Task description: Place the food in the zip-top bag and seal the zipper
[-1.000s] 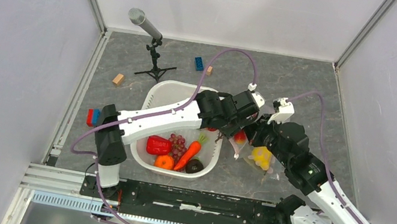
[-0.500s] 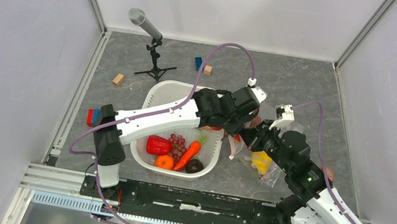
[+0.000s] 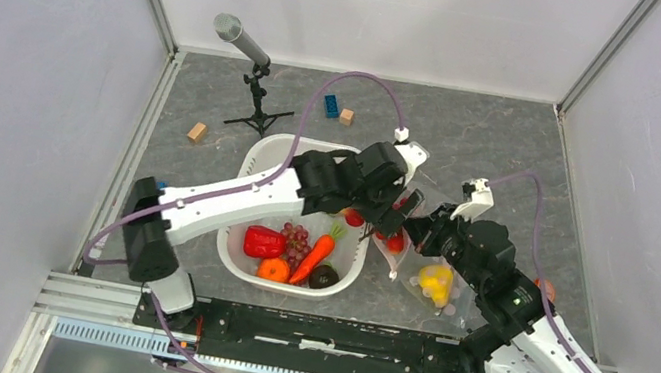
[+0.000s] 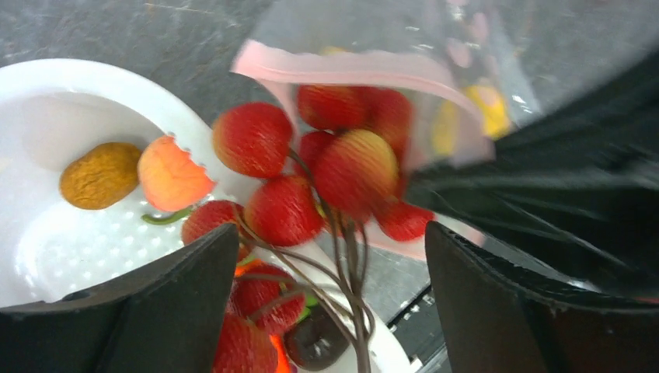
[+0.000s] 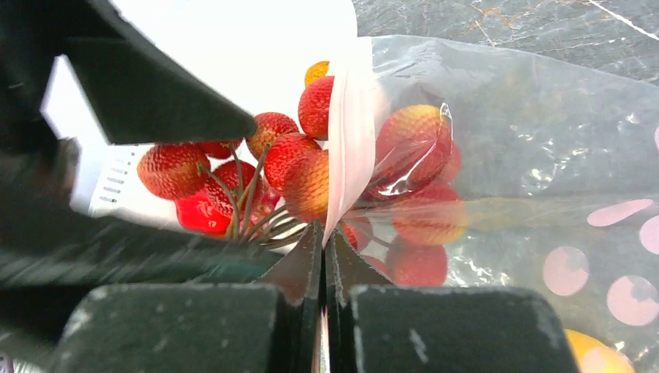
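Right end effector [image 5: 324, 233] is clamping the pink zipper [image 5: 350, 132] of the zip-top bag [image 5: 528, 140], fingers fully closed on it. Left end effector [image 4: 330, 249] is hanging spread wide, gripping nothing. The red fruit cluster [image 4: 311, 179] is lying half inside the bag mouth, partly over the white basin [image 4: 93, 85] rim.

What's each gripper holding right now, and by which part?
Right gripper pinches the zip-top bag by its pink zipper strip; left gripper is open, holding nothing.
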Tool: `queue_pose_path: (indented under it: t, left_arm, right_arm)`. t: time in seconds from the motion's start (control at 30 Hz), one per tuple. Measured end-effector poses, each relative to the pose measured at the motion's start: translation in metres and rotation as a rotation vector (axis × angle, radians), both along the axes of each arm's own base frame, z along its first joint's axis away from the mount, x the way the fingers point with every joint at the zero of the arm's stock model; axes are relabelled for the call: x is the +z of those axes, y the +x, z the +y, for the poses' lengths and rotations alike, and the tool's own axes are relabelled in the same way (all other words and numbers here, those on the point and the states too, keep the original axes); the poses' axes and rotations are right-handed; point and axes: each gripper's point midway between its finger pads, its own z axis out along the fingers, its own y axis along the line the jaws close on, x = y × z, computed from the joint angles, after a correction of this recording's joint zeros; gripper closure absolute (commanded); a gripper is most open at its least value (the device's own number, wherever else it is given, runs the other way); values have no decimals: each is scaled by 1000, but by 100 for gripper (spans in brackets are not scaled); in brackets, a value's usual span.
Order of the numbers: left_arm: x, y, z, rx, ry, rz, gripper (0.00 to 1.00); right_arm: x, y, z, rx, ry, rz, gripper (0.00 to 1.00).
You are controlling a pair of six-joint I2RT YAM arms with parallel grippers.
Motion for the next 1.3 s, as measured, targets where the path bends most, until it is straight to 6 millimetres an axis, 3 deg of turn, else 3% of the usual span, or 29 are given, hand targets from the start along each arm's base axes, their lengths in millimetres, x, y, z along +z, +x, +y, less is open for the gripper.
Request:
queue_pose_path:
  t: [0.23, 0.4, 0.5, 0.67, 0.73, 0.83, 1.1, 1.2, 1.3]
  left_arm:
    - [47, -30, -4, -92, -203, -45, 0]
    - [63, -30, 14, -61, -270, -112, 0]
    - [51, -24, 42, 7, -264, -141, 0]
    - [13, -11, 91, 149, -294, -100, 0]
    - [1, -10, 99, 172, -318, -72, 0]
    - [-7, -10, 90, 160, -368, -31, 0]
    - [-6, 9, 48, 69, -523, 11, 2]
    - [-7, 14, 38, 32, -559, 19, 13]
    - [-4, 11, 26, -24, -598, 29, 30]
  right_arm:
    - [-3, 4, 10, 29, 11, 0, 100]
    - [-4, 5, 16, 48, 19, 0, 100]
    - [-5, 5, 17, 55, 19, 2, 100]
    - [-7, 3, 21, 80, 20, 12, 100]
    - [-7, 3, 23, 89, 23, 12, 100]
    - [-5, 2, 25, 102, 30, 7, 100]
    - [1, -3, 36, 180, 42, -23, 100]
    - [4, -5, 34, 189, 31, -45, 100]
    - [10, -7, 30, 193, 14, -62, 100]
